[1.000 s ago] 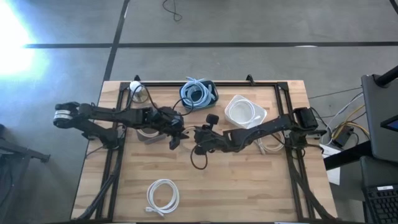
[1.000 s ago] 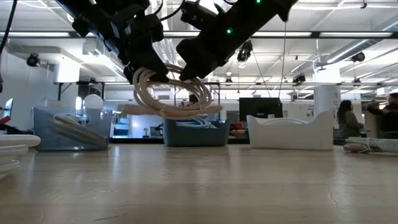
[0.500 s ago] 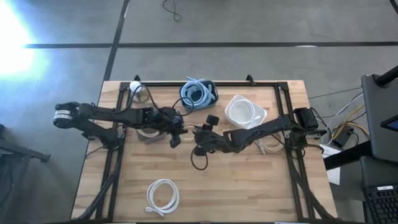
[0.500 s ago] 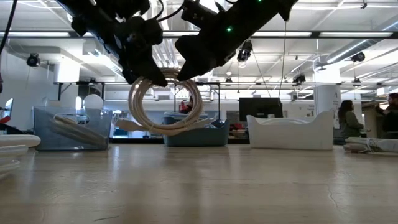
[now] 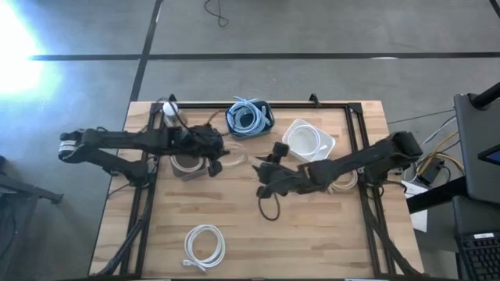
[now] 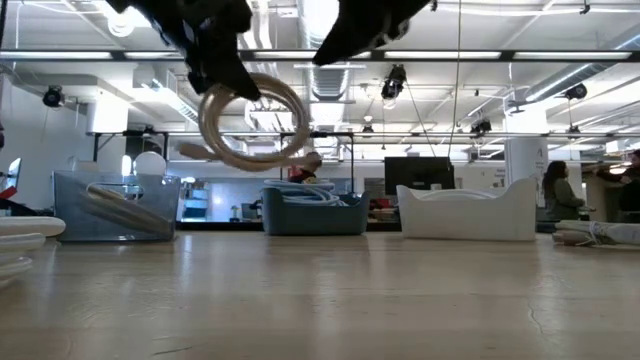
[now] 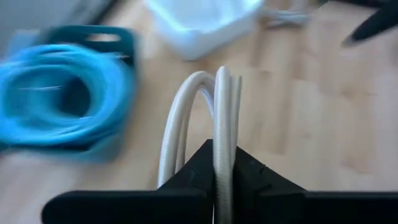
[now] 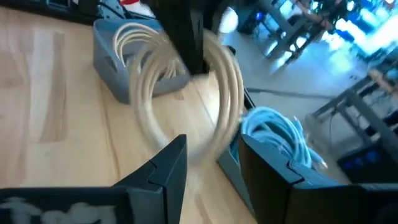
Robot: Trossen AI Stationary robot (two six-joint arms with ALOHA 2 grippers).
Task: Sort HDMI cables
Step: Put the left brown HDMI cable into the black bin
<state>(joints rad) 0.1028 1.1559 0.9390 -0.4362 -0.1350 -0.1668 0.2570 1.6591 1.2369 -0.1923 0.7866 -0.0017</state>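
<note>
Dangling beige-tan cable coil (image 6: 252,125), round, looped

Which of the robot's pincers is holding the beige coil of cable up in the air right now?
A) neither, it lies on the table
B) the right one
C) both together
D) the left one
D: the left pincer is shut on the beige coil, which hangs above the table, while the right pincer stands open and apart from it.

(no legible text or labels)
</note>
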